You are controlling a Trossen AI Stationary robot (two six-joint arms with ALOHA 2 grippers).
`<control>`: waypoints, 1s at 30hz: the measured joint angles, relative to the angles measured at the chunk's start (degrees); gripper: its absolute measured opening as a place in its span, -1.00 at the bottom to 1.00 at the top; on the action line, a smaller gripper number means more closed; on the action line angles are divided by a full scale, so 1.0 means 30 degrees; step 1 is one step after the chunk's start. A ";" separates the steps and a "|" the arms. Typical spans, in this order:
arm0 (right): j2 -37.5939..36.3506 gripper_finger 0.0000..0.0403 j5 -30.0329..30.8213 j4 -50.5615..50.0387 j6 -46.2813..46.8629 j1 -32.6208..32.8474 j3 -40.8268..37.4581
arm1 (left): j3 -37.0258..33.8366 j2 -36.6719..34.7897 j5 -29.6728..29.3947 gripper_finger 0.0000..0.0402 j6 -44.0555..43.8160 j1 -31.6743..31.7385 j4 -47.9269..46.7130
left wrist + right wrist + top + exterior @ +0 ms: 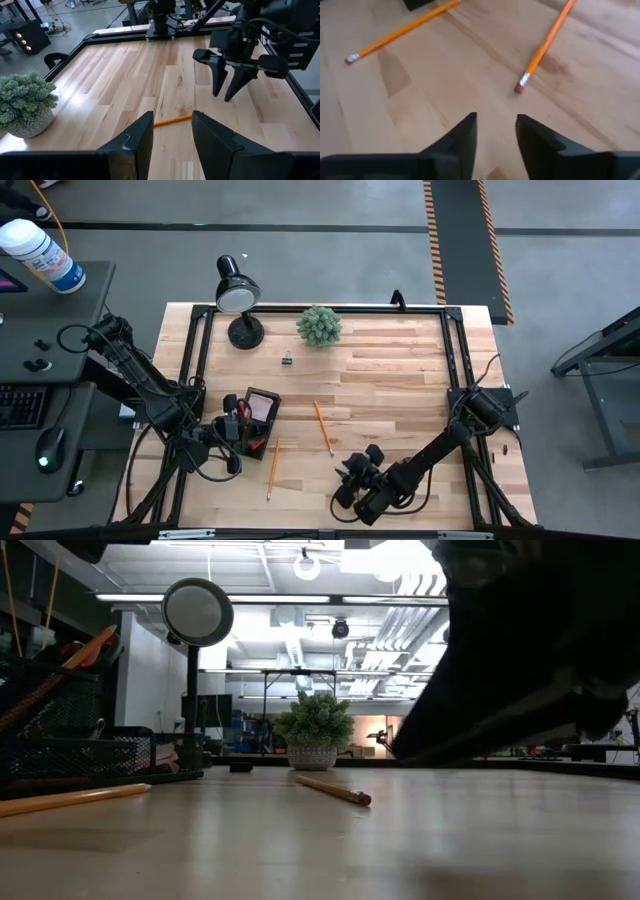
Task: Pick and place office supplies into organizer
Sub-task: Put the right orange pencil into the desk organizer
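Observation:
The black organizer (258,412) stands at the table's near left with red-handled scissors and other items in it. Two yellow-orange pencils lie flat on the wood: one (272,470) just in front of the organizer, the other (323,427) to its right. A small binder clip (287,359) lies farther back. My right gripper (496,131) hovers open low over the near middle of the table, its fingers pointing toward the eraser end (520,89) of the right pencil, a short way off. My left gripper (172,137) waits open beside the organizer, nothing between its fingers.
A green spiky plant (320,326) in a pot and a black desk lamp (238,298) stand along the far edge. A black frame (448,360) runs round the tabletop. Bare wood lies between the pencils and the right edge.

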 joint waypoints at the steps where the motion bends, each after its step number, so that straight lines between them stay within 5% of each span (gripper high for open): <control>1: 0.0000 -0.34 0.0256 0.0017 -0.0185 -0.0044 0.0007 | 0.0000 0.0000 0.0000 -0.38 0.0000 0.0007 0.0000; 10: 0.0000 -0.07 0.2035 0.0590 -0.2200 -0.0473 0.0007 | 0.0000 0.0000 0.0000 -0.38 -0.0007 0.0000 0.0000; 30: 0.2597 -0.17 0.3870 0.2639 -0.3673 -0.0765 0.0007 | 0.0000 0.0000 0.0000 -0.38 -0.0117 0.0000 -0.0306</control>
